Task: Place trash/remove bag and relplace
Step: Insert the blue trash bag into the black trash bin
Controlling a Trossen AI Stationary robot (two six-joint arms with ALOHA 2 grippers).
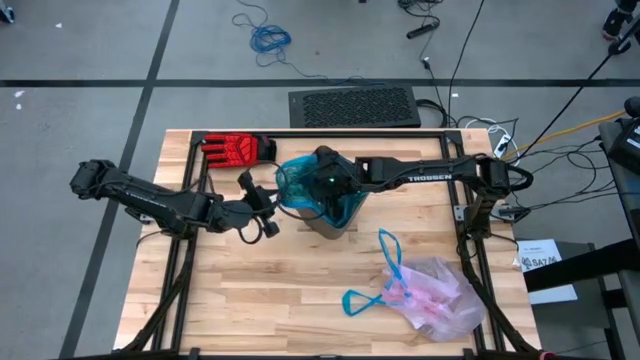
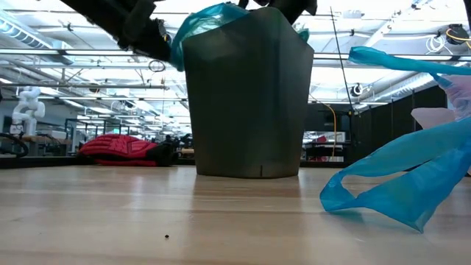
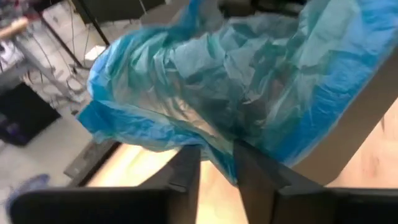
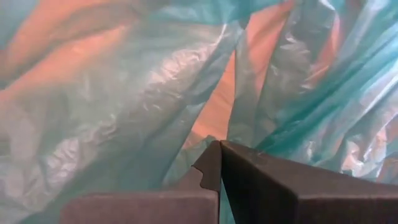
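Observation:
A dark grey bin (image 1: 335,222) (image 2: 246,96) stands upright in the table's middle, with a teal-green plastic bag (image 1: 298,180) (image 2: 210,18) draped in and over its mouth. My left gripper (image 1: 272,200) (image 3: 217,171) is at the bin's left rim, slightly open at that bag. My right gripper (image 1: 325,185) (image 4: 219,163) reaches from the right and is shut, down inside the bag's opening. The pale pink-white bag (image 1: 440,295) lies bunched on the table's near right, its blue drawstring loops (image 1: 385,290) (image 2: 397,177) spread toward the middle. No loose trash shows. My left gripper has its two fingers apart at the teal bag's overhanging edge (image 3: 219,158), just outside the bin's left rim, coming level from the table's left. The film bulges loosely above the fingers and drapes over the rim. My right gripper has its shut fingers (image 4: 261,180) pointing down inside the teal bag (image 4: 124,93), within the bin's mouth. Crumpled film lies all around and against the tips. Whether a fold is caught between them I cannot tell.
A red glove (image 1: 235,148) (image 2: 118,147) lies near the table's far edge, left of the bin. A dark frame (image 1: 470,230) runs around the tabletop. Bare wood (image 1: 280,300) spans the near left of the table. Cables and a black mat (image 1: 355,105) lie on the floor beyond.

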